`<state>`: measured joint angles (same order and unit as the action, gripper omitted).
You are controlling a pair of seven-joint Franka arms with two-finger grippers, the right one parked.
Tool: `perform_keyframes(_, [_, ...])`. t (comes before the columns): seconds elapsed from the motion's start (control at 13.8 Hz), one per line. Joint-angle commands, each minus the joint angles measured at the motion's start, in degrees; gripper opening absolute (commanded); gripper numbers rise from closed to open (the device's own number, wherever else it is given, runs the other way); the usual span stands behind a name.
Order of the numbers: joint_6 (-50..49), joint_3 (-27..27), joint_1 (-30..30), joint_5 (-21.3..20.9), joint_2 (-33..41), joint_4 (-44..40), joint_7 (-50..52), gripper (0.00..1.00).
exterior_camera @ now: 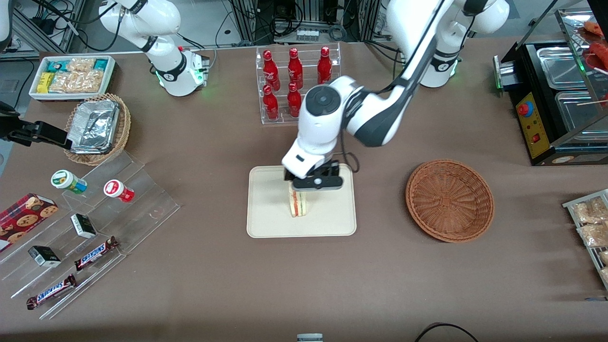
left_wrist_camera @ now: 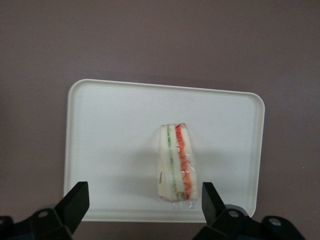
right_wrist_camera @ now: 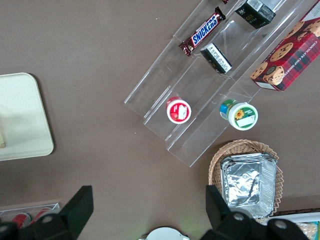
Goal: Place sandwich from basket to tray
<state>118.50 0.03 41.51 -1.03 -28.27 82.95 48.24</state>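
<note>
The sandwich [exterior_camera: 298, 204], a pale wedge with red-orange and green filling layers, stands on its edge on the cream tray [exterior_camera: 266, 218], near the tray's middle. It also shows in the left wrist view [left_wrist_camera: 176, 162], on the tray [left_wrist_camera: 110, 135]. My left gripper [exterior_camera: 311, 184] hovers high above the tray, open, with nothing between its fingers [left_wrist_camera: 75, 202]. The fingers stand wide apart, well above the sandwich and clear of it. The brown wicker basket [exterior_camera: 449, 199] sits beside the tray toward the working arm's end, its woven inside bare.
A clear rack of red bottles [exterior_camera: 297, 80] stands farther from the front camera than the tray. A foil-lined wicker basket [exterior_camera: 97, 128], a white snack box [exterior_camera: 71, 76] and clear shelves with candy bars [exterior_camera: 95, 223] lie toward the parked arm's end. A black food warmer [exterior_camera: 555, 99] stands at the working arm's end.
</note>
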Motion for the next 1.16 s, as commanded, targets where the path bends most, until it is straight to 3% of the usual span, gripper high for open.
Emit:
perform_keyframes(0.0, [-8.43, -0.38, -4.84, -0.11, 8.03, 2.57, -0.42, 0.99])
perform_keyframes(0.58, [-27.25, -0.38, -18.03, -0.2, 20.52, 3.54, -19.46, 0.99])
perform_keyframes(1.09, [-33.85, -0.29, -27.35, -0.2, 26.33, 3.36, -34.34, 0.99])
